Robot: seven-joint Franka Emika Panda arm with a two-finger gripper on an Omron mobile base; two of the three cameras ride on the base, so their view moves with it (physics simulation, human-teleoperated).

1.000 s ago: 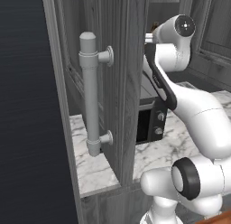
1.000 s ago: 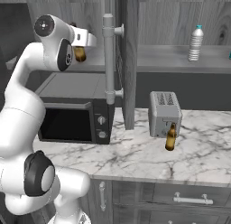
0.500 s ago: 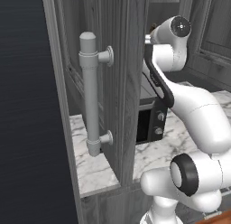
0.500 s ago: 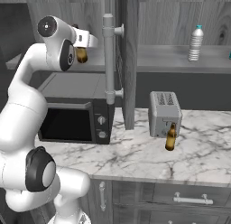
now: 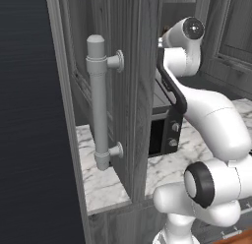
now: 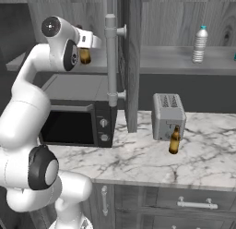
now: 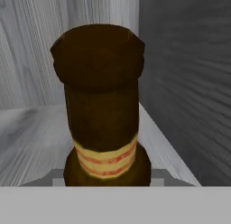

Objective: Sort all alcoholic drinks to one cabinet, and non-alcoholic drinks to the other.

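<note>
Your amber beer bottle (image 6: pixel 85 56), clamped in the closed tool (image 6: pixel 87 43), has barely shifted over the last second and hangs above the left cabinet's shelf (image 7: pixel 31 137), unreleased, while the open door (image 6: pixel 131 62) crowds the arm and the second beer bottle (image 6: pixel 174 140) waits on the bench (image 6: pixel 138 159) beside the toaster (image 6: pixel 168 116).

A: Where's the arm?
B: Raised high, elbow bent, wrist turned sideways at upper-shelf height.
A: And the gripper (image 6: pixel 88 44)?
B: Pointing sideways, jaws closed around a bottle (image 6: pixel 85 55); its neck runs crosswise to the hand.
</note>
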